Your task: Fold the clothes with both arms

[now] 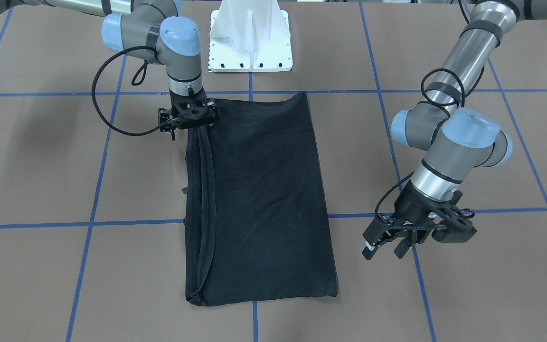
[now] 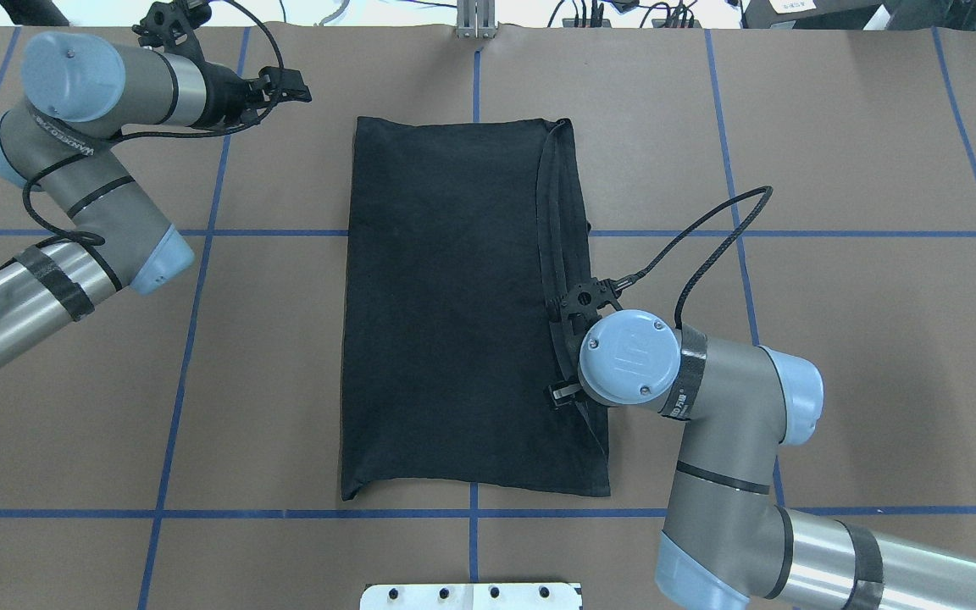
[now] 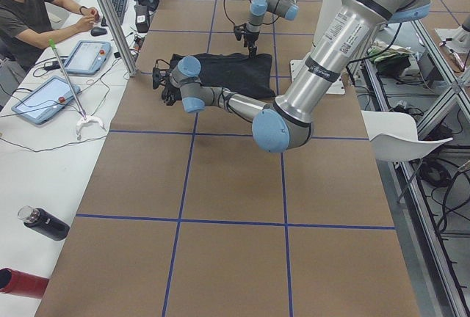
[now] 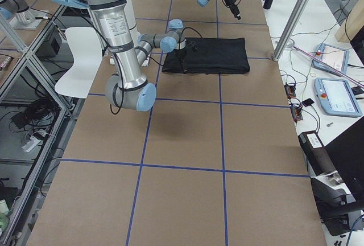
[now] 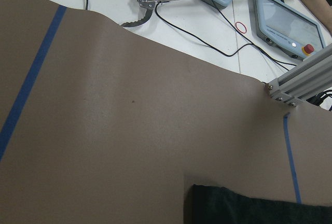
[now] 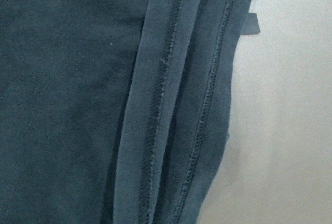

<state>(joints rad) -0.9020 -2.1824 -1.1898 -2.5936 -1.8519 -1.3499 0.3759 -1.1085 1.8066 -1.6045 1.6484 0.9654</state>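
The clothes, a black T-shirt, lie flat on the brown table as a long folded rectangle. Only plain black cloth shows. Stacked hems run along the edge on the robot's right. My right gripper points straight down onto that hemmed edge near the robot-side corner. Its fingertips are open and do not pinch the cloth. My left gripper hovers off the shirt, beside its far corner on the robot's left. It is open with nothing between its fingers.
The white pedestal base stands just behind the shirt. Blue tape lines cross the table. Beyond the far edge runs a side table with tablets, a grabber tool and an aluminium post, where a person sits.
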